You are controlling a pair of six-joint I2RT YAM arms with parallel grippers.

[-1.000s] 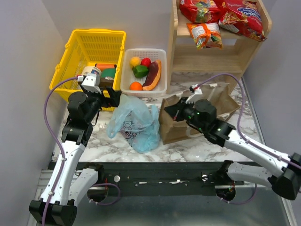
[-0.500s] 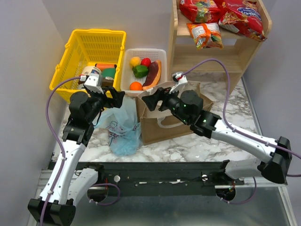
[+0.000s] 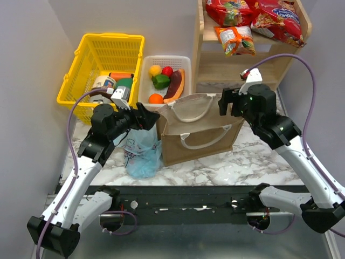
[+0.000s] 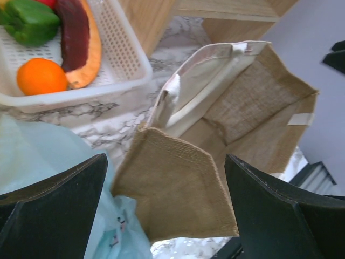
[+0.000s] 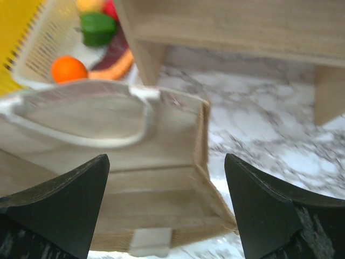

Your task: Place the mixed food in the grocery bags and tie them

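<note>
Right tool (image 3: pixel 225 102) has let go. A second ago it was clamped on the rim of the tan bag (image 3: pixel 197 132), which lay slumped further right on the marble worktop (image 3: pixel 253 156). Now its fingers stand wide apart and empty, lifted clear above the bag's right-hand corner, toward the shelf. The drag has left the bag upright just in front of the white tray, with its mouth open to the top and a loop handle draped down its front. Left tool (image 3: pixel 148 117), fingers equally wide apart and holding nothing, has swung rightward to hover at the bag's left edge. My reading is that the bag is now set up for loading. Packing and tying both look to be still ahead.

The wooden shelf (image 3: pixel 237 67) is the biggest holder and carries the snack packets (image 3: pixel 234 40), all on its top level. The yellow basket (image 3: pixel 110 36) holds jars and cans (image 3: pixel 114 82). The tan bag shows only bare lining in both wrist views. The white tray (image 3: pixel 164 57) holds a yellow fruit (image 3: pixel 155 70), a red fruit (image 3: pixel 167 70), a green pepper (image 3: pixel 160 81), an orange (image 3: pixel 156 99) and the purple-and-orange wedge (image 3: pixel 175 86). The blue bag (image 3: pixel 141 154) lies crumpled on the worktop against the tan bag's left side, below the left tool. Whether anything is inside it cannot be told.
</note>
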